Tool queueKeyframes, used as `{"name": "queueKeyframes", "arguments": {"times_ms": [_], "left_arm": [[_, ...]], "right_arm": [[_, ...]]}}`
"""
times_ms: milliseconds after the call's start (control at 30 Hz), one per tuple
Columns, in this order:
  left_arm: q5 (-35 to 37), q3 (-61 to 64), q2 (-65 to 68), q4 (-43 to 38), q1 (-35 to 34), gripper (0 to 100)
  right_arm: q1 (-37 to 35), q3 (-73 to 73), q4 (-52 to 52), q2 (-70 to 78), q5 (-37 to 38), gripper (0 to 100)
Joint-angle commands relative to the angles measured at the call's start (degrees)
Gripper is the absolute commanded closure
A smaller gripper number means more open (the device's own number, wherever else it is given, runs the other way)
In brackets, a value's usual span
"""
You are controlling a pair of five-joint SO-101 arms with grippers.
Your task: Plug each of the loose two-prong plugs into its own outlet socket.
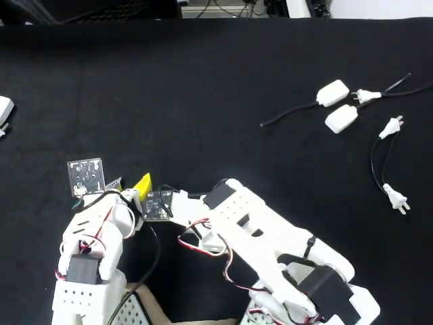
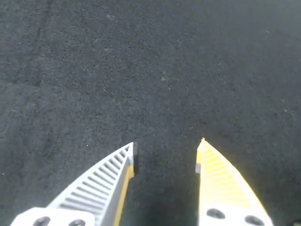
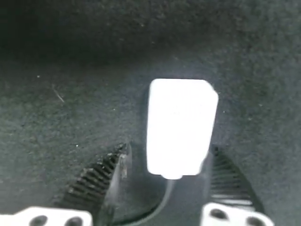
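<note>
Right end effector (image 3: 169, 151) stands released, its fingers spread around the near end of a white outlet socket (image 3: 181, 125) lying on the black tabletop (image 1: 203, 88). Left end effector (image 2: 167, 141) gapes, holding nothing. Well apart from that socket lie a second socket (image 1: 333, 93), a third socket (image 1: 341, 118) and loose plugs (image 1: 391, 126).

White arms (image 1: 260, 227), black servos (image 1: 326, 286), red wires (image 1: 203, 248); left pincer (image 2: 165, 149) yellow-and-white, ribbed.

Matt, fuzzy black cloth table cover (image 1: 203, 81). Smooth, slightly glossy white rectangular plastic socket blocks (image 1: 333, 93). Smooth white plastic two-prong plugs (image 1: 391, 127). Left gripper (image 2: 167, 141): ribbed matt plastic, yellow and white.
</note>
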Motion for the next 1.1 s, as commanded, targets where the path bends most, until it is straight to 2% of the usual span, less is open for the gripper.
{"name": "queueKeyframes", "arguments": {"times_ms": [0,33,100,233,500,733,900,1067], "left_arm": [[-0.18,0.92,0.09,0.18,0.57,78],[-0.18,0.92,0.09,0.18,0.57,78],[-0.18,0.92,0.09,0.18,0.57,78],[-0.18,0.92,0.09,0.18,0.57,78],[-0.18,0.92,0.09,0.26,0.48,78],[-0.18,0.92,0.09,0.26,0.48,78],[-0.18,0.92,0.09,0.26,0.48,78],[-0.18,0.92,0.09,0.26,0.48,78]], "right_arm": [[-0.88,-0.66,-0.97,-0.48,-0.62,96.4],[-0.88,-0.40,-1.93,-0.48,-0.70,99.3],[-0.79,0.04,-2.73,-0.48,-0.70,95.7],[-0.88,-0.75,-2.64,-0.92,-0.53,98.8],[-0.70,-8.40,-2.29,-0.92,-0.18,98.6],[0.70,-16.40,1.76,-0.48,6.86,98.6],[6.15,-16.66,-5.89,-0.13,11.43,98.6],[9.76,-17.10,-12.66,8.40,11.69,98.6]]}}
